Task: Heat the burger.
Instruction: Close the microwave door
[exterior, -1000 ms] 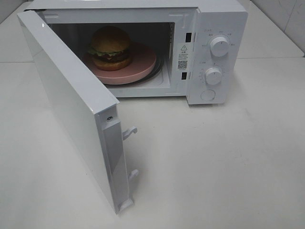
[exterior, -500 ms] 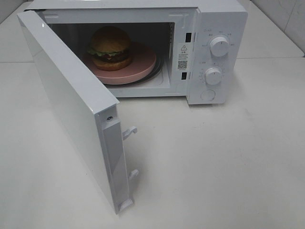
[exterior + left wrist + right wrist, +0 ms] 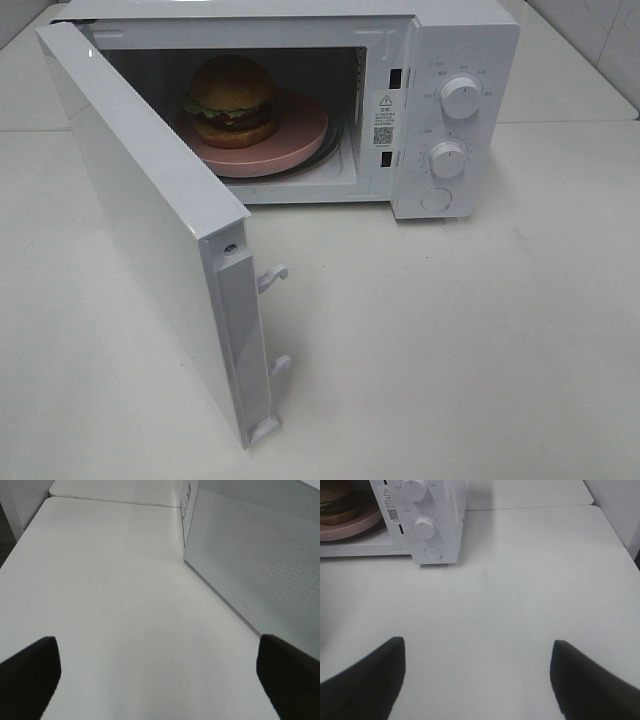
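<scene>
The burger (image 3: 232, 98), with a golden-brown bun, green lettuce and a dark patty, sits on a round pink plate (image 3: 295, 138) inside the white microwave (image 3: 465, 40). The microwave door (image 3: 150, 210) stands swung wide open toward the front left. Neither arm shows in the high view. In the left wrist view my left gripper (image 3: 160, 680) is open over bare table, beside the outer face of the door (image 3: 260, 565). My right gripper (image 3: 477, 680) is open above the table in front of the microwave's control panel (image 3: 427, 525); part of the burger (image 3: 337, 502) shows there.
Two round knobs (image 3: 460, 97) and a round button (image 3: 437, 200) sit on the microwave's right panel. Door latch hooks (image 3: 272, 277) stick out from the door's edge. The white table (image 3: 450, 340) stretches in front and to the right.
</scene>
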{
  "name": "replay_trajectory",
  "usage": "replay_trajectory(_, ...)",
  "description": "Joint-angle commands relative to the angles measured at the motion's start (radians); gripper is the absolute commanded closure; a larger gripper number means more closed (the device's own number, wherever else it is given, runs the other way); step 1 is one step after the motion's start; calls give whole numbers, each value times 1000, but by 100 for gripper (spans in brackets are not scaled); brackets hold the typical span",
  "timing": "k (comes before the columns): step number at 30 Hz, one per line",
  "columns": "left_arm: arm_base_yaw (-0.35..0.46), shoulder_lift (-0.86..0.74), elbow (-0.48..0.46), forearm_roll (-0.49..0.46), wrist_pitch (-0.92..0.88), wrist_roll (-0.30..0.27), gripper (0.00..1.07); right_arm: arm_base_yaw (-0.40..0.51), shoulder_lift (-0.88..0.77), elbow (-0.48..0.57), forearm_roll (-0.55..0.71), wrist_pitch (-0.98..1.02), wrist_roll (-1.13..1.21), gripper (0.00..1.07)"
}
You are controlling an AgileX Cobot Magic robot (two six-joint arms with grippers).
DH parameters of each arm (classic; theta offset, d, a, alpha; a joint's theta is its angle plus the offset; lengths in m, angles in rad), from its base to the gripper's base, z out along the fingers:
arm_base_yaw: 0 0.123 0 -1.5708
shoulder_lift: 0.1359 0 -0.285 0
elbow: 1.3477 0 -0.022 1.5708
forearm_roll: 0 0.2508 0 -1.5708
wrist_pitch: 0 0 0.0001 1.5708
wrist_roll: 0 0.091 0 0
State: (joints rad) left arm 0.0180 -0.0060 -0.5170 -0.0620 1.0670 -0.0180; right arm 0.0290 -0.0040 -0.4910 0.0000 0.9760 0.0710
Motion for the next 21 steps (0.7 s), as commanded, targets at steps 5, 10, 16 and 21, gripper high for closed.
replay_trajectory(5, -1, -6, 0, -3, 3, 0, 6, -5, -25, 2, 11, -17, 5, 31)
replay_trajectory(10, -1, -6, 0, -3, 3, 0, 6, -5, -25, 2, 11, -17, 5, 30)
replay_trajectory(16, -1, -6, 0, -3, 3, 0, 6, -5, -25, 2, 11, -17, 5, 19)
replay_trajectory(21, -1, -6, 0, -3, 3, 0, 6, -5, -25, 2, 0, -17, 12, 17)
